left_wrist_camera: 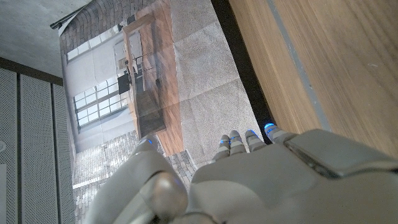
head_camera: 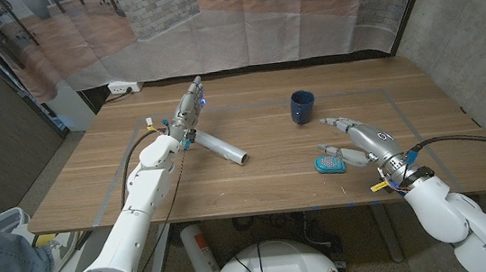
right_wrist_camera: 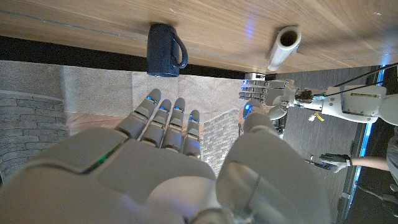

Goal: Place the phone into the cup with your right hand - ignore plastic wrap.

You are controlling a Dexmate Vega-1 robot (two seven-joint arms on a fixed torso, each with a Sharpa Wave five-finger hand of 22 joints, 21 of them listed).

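The right hand (head_camera: 358, 133) hangs over the right side of the wooden table (head_camera: 265, 174). Its fingers (head_camera: 334, 124) are straight and a little apart, and they point left and toward the far side of the table. The hand holds nothing. In the right wrist view, the same hand (right_wrist_camera: 168, 168) shows its palm side, with the fingers (right_wrist_camera: 163, 121) side by side and the thumb off to one side.

The phone (head_camera: 330, 160) lies flat on the table, just beside the right hand and partly under it. It has a light blue case. The hand does not touch it.

The cup (head_camera: 302, 106) is dark blue. It stands upright on the table, farther back than the phone and well apart from it. In the right wrist view, the cup (right_wrist_camera: 163, 50) shows its handle on one side.

The left hand (head_camera: 191, 111) is on the left side of the table, up off the wood. Its fingers are straight and close together, and it holds nothing. In the left wrist view, its fingertips (left_wrist_camera: 249, 138) line up in a row.

A roll of plastic wrap (head_camera: 221, 146) lies on the table just beside the left hand.
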